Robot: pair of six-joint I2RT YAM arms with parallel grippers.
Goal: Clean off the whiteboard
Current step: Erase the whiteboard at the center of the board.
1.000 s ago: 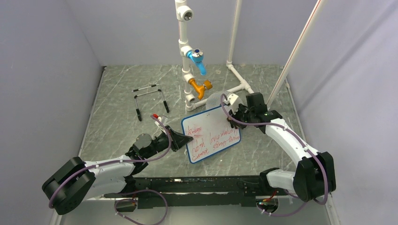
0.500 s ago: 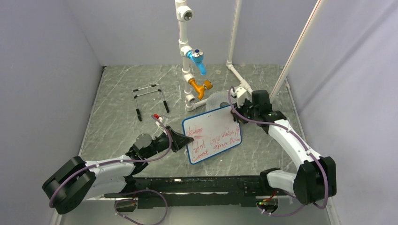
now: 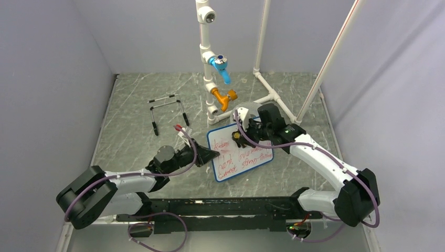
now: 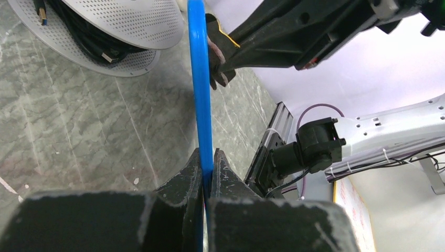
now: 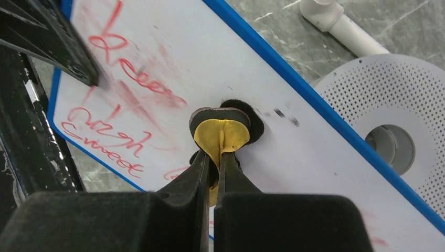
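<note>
The whiteboard (image 3: 245,160), white with a thin blue frame and red handwriting, is held at an angle above the grey table. My left gripper (image 3: 213,155) is shut on its left edge; the left wrist view shows the blue frame (image 4: 199,100) pinched between the jaws (image 4: 207,164). My right gripper (image 3: 237,138) is shut on a small yellow and black eraser pad (image 5: 222,131), which presses on the board's face (image 5: 320,152) near the top lines of writing. Red words and pink smears (image 5: 134,89) lie to the pad's left.
A round grey perforated disc (image 5: 391,100) with cables on it lies just behind the board. White pipework with a blue valve (image 3: 220,65) and an orange valve (image 3: 224,98) stands at the back. A wire stand (image 3: 168,110) lies to the left.
My right gripper has moved with the pad from the board's right edge leftward to its upper middle. My left arm and the board have shifted slightly to the right.
</note>
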